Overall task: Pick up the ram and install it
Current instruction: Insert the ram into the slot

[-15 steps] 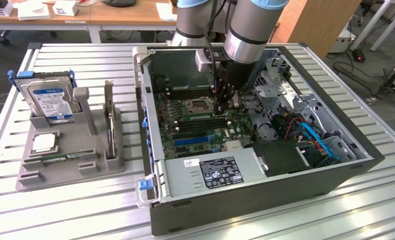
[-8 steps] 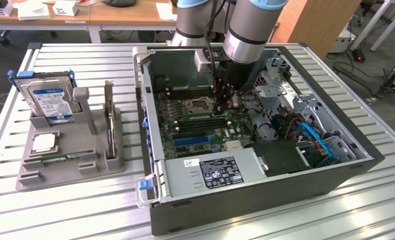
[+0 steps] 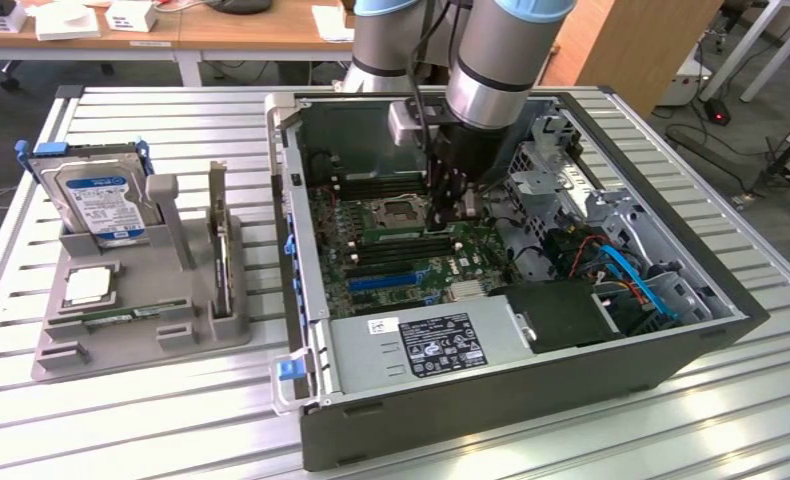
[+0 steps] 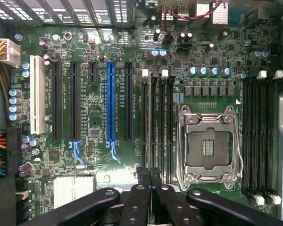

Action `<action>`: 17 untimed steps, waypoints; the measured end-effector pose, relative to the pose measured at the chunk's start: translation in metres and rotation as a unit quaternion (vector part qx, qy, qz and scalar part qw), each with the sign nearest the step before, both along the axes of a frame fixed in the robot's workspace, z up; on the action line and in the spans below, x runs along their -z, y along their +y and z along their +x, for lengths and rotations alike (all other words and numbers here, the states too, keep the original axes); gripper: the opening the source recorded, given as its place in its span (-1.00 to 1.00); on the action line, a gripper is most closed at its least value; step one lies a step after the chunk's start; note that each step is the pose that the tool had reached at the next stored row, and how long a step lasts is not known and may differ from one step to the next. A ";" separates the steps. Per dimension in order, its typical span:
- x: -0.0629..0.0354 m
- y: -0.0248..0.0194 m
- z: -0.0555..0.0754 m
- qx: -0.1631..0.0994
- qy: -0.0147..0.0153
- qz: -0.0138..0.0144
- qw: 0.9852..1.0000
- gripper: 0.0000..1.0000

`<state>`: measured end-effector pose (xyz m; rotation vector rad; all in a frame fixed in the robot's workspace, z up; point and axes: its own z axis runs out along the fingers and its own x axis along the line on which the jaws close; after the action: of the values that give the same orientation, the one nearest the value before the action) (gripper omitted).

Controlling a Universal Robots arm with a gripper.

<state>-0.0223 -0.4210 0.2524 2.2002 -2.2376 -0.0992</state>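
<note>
The ram (image 3: 398, 232) is a thin green stick standing on edge in a memory slot on the motherboard, beside the empty processor socket (image 3: 398, 210). The wrist view shows it edge-on as a pale line (image 4: 148, 122) along one black slot. My gripper (image 3: 453, 212) reaches down into the open computer case at the ram's end nearer the power supply. Its two black fingertips (image 4: 142, 173) are shut together right over that end of the stick (image 4: 148, 173). Whether they touch it I cannot tell.
On the exterior view's left, a grey holder tray (image 3: 222, 335) carries a hard drive (image 3: 99, 195), a silver square chip (image 3: 88, 287), an upright dark card (image 3: 218, 225) and a thin dark strip (image 3: 128, 315). Inside the case are a power supply (image 3: 429, 345), cables (image 3: 635, 280) and more empty slots (image 4: 259, 136).
</note>
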 end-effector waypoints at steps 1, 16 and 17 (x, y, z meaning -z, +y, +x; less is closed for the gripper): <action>0.0006 0.0000 0.000 0.000 0.000 0.000 1.000 -0.79; 0.0068 0.0001 0.000 0.000 0.000 0.000 1.000 -0.79; 0.0073 0.0000 0.000 0.000 0.000 0.000 1.000 -0.79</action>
<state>-0.0223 -0.4209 0.2451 2.2003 -2.2376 -0.0992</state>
